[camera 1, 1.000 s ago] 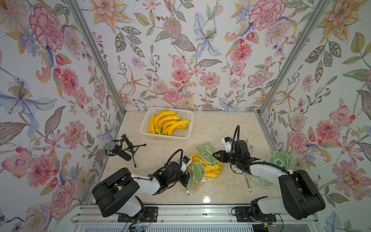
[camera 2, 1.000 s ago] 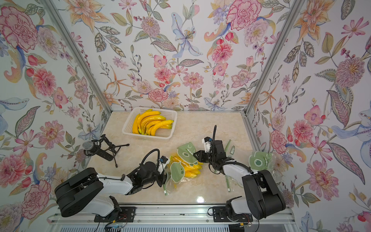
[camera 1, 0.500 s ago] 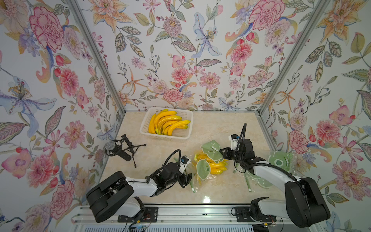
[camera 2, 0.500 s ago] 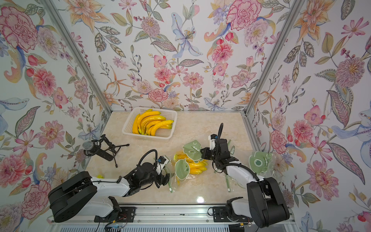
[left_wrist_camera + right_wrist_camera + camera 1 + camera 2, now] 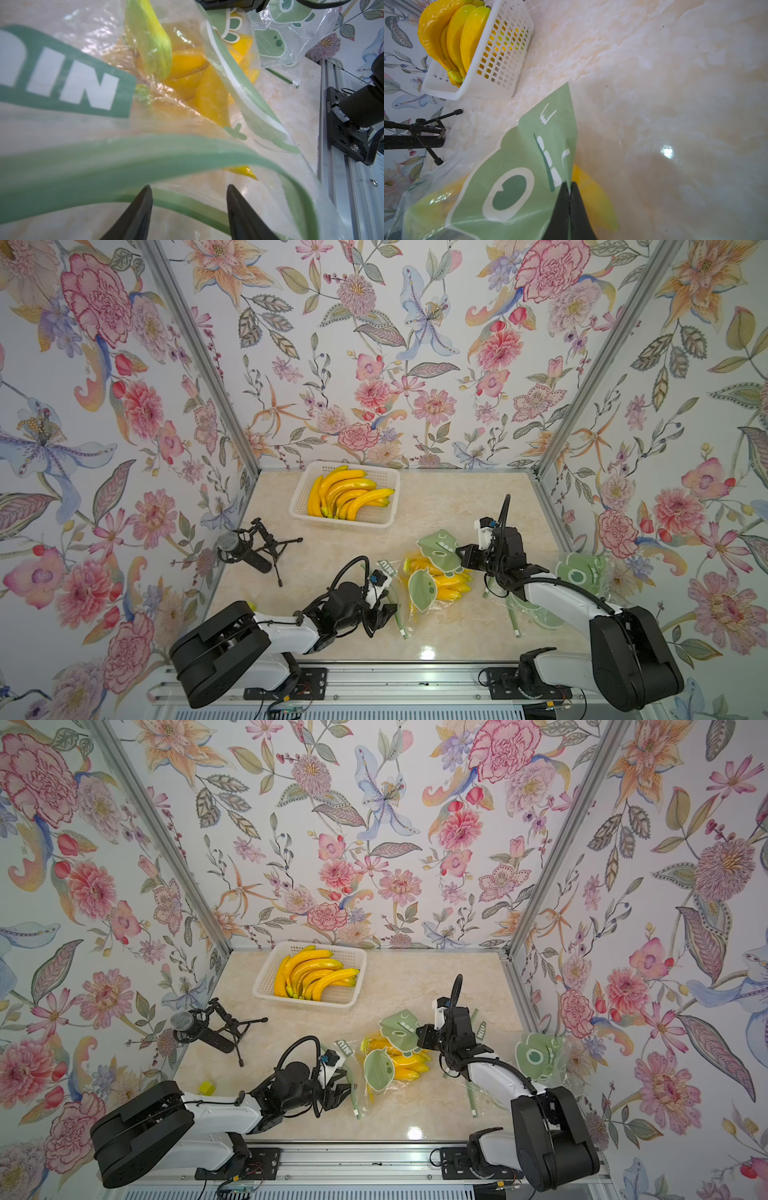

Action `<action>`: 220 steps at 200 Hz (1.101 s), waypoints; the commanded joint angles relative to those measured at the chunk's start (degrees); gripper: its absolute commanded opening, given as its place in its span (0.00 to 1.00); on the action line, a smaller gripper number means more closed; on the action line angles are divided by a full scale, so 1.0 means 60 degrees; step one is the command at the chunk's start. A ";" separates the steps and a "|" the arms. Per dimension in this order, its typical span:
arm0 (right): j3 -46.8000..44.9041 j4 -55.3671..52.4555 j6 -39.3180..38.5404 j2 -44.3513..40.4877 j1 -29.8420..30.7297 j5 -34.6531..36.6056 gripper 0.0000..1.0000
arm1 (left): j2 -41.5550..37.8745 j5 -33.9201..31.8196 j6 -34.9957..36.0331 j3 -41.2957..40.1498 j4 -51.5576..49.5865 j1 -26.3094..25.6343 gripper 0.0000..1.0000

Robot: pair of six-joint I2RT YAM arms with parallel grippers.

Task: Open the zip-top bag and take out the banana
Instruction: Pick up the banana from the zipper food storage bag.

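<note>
The right tool pinches the limp, slippery zip-top bag. The left tool, jaws apart, should take the firm banana near its stem.

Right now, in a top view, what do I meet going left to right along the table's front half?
From the left: microphone → left gripper → zip-top bag → right gripper → empty bags.

Right gripper has clamped shut on the bag.
</note>
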 commanded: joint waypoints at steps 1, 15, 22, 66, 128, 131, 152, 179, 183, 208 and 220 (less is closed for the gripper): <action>0.0034 0.0151 0.0261 -0.0151 0.0270 0.0315 0.00 | -0.0011 0.0328 -0.0021 0.0191 0.0272 -0.0109 0.60; -0.0008 0.0275 0.0324 -0.0150 0.0422 0.0438 0.00 | 0.0157 0.0292 -0.0003 0.0354 0.0283 -0.0154 0.61; -0.0035 0.0307 0.0373 -0.0145 0.0493 0.0473 0.00 | 0.0254 0.0277 -0.0006 0.0455 0.0307 -0.0170 0.61; -0.0228 0.0499 0.0585 -0.0172 0.0800 0.0776 0.00 | 0.1115 0.0437 0.0054 0.1100 0.0407 -0.0405 0.72; -0.0274 0.0625 0.0781 -0.0168 0.1212 0.1402 0.00 | 0.2395 0.0045 0.0192 0.2010 -0.0427 -0.1076 0.79; -0.0273 0.0608 0.0782 -0.0167 0.1231 0.1423 0.00 | 0.2520 -0.0061 0.0200 0.2083 -0.0591 -0.1089 0.77; -0.0310 0.0506 0.0776 -0.0283 0.1240 0.1683 0.00 | 0.2754 -0.0953 0.0103 0.2144 -0.0864 -0.1093 0.65; -0.0360 0.0085 0.0557 -0.0837 0.1151 0.2278 0.00 | 0.2730 -0.1877 -0.0142 0.2096 -0.1164 -0.1078 0.48; -0.0371 0.0033 0.0517 -0.0927 0.1133 0.2359 0.00 | 0.2719 -0.2007 -0.0200 0.2096 -0.1197 -0.1078 0.45; -0.0456 -0.0133 0.0335 -0.1289 0.0957 0.2612 0.00 | 0.2319 -0.2743 -0.0492 0.1734 -0.0989 -0.1053 0.31; -0.0509 -0.0178 0.0335 -0.1338 0.0847 0.2612 0.00 | 0.1810 -0.3063 -0.0636 0.1525 -0.0964 -0.0998 0.25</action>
